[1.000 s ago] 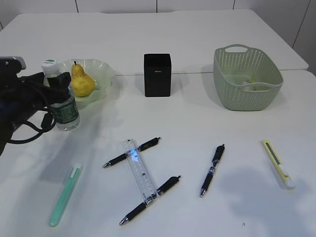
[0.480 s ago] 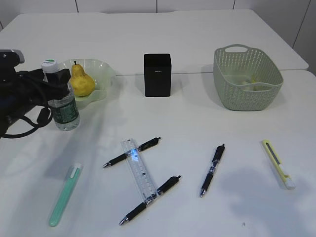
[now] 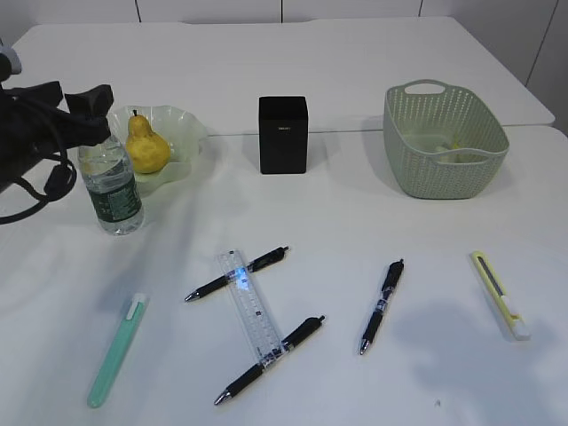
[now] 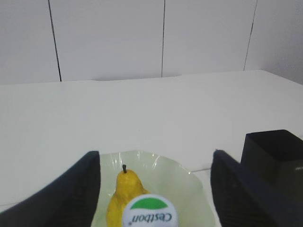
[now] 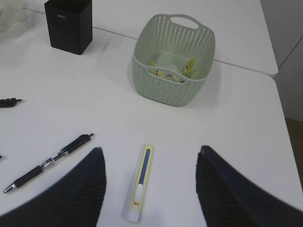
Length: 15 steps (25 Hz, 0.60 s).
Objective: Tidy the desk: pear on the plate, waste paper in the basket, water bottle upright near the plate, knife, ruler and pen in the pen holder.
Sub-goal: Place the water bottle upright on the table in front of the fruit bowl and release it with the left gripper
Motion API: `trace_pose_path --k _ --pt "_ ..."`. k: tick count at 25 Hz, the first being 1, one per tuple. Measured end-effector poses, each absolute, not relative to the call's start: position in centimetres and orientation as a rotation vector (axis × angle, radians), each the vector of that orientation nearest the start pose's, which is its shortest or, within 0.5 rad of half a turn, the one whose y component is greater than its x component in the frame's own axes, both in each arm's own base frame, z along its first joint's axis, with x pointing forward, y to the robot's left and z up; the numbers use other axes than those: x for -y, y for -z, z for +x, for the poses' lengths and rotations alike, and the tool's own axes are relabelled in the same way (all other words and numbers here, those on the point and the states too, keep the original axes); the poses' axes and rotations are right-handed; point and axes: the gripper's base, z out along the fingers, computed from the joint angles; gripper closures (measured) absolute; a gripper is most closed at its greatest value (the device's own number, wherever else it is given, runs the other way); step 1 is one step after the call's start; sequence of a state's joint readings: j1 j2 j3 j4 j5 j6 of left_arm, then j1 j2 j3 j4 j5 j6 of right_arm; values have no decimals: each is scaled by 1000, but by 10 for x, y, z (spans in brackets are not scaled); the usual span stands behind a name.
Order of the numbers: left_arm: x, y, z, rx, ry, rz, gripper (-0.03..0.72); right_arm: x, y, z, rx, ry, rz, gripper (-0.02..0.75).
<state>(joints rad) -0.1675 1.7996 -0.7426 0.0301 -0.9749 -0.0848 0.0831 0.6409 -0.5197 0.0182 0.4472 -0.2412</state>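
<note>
The water bottle point(image 3: 113, 191) stands upright just left of the plate point(image 3: 188, 129), which holds the pear point(image 3: 147, 148). My left gripper point(image 3: 89, 108) is open and empty above the bottle's cap point(image 4: 149, 215); the left wrist view shows the pear point(image 4: 124, 189) and the plate point(image 4: 180, 177) between my fingers point(image 4: 155, 156). My right gripper point(image 5: 149, 153) is open above the yellow knife point(image 5: 141, 182), also in the exterior view point(image 3: 500, 293). The ruler point(image 3: 249, 307) lies among three black pens point(image 3: 382, 305). The pen holder point(image 3: 283, 135) stands mid-table. The basket point(image 3: 444, 146) holds the waste paper point(image 5: 171, 71).
A mint-green slim knife-like item point(image 3: 115, 350) lies at the front left. Two of the black pens point(image 3: 237, 273) point(image 3: 269, 358) lie under or against the ruler. The pen holder also shows in the right wrist view point(image 5: 68, 23). The right arm is out of the exterior view.
My left gripper has risen from around the bottle's upper body to above its cap. The bottle stays upright on the table by itself. Nothing else has moved.
</note>
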Motion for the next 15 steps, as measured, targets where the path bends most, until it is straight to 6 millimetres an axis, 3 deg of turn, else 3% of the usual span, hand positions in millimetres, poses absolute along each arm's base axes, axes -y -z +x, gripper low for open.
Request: trace_pose_path --k 8,15 --pt "57 -251 326 -1529 157 138 173 -11 -294 128 -2033 80 -321 260" --pt "49 -311 280 -1593 142 142 173 -12 -286 138 -2206 38 -291 260"
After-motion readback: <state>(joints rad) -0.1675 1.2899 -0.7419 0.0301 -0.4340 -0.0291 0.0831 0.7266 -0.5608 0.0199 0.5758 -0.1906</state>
